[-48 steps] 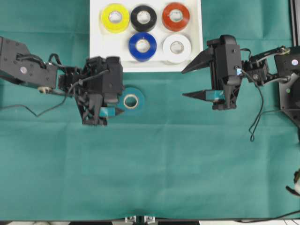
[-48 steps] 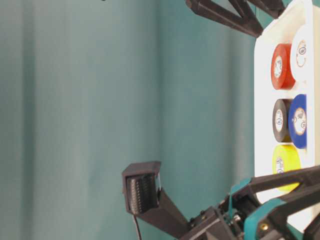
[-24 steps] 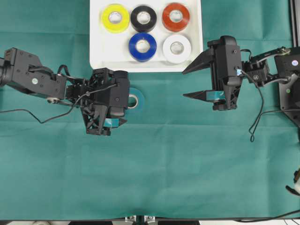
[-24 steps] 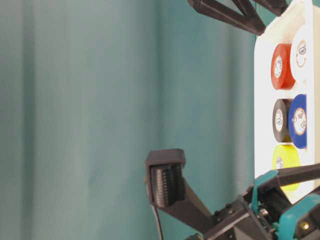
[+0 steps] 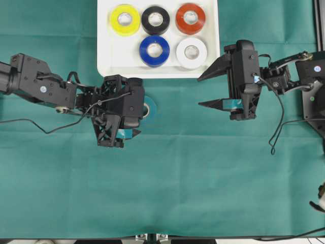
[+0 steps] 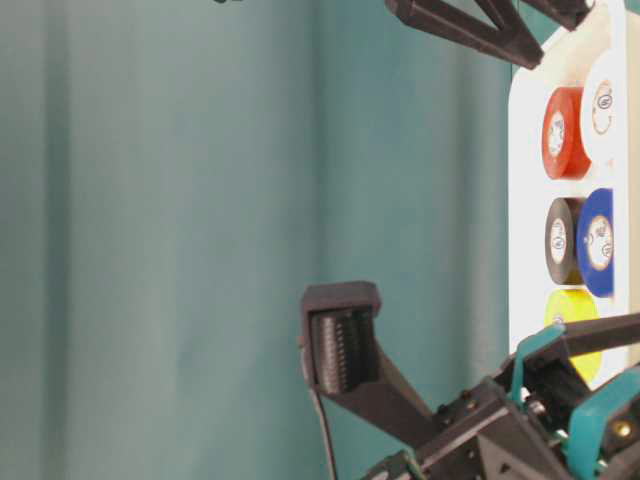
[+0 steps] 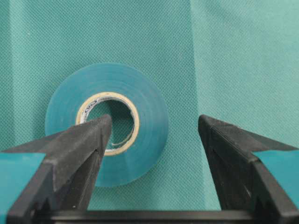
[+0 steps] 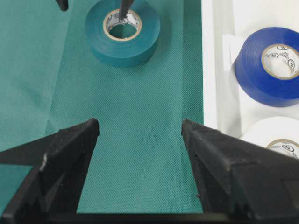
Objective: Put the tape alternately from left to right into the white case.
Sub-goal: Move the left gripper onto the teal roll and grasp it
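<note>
Jaws wide on both grippers: left gripper (image 7: 154, 135) straddles the teal roll (image 7: 107, 123) (flat on cloth), right gripper (image 8: 140, 140) hangs empty.

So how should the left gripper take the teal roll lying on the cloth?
From above. The teal roll lies flat with its core hole facing up, so pinch one side of the ring wall: one finger in the hole, the other outside. The open left gripper is roughly lined up for that.
</note>
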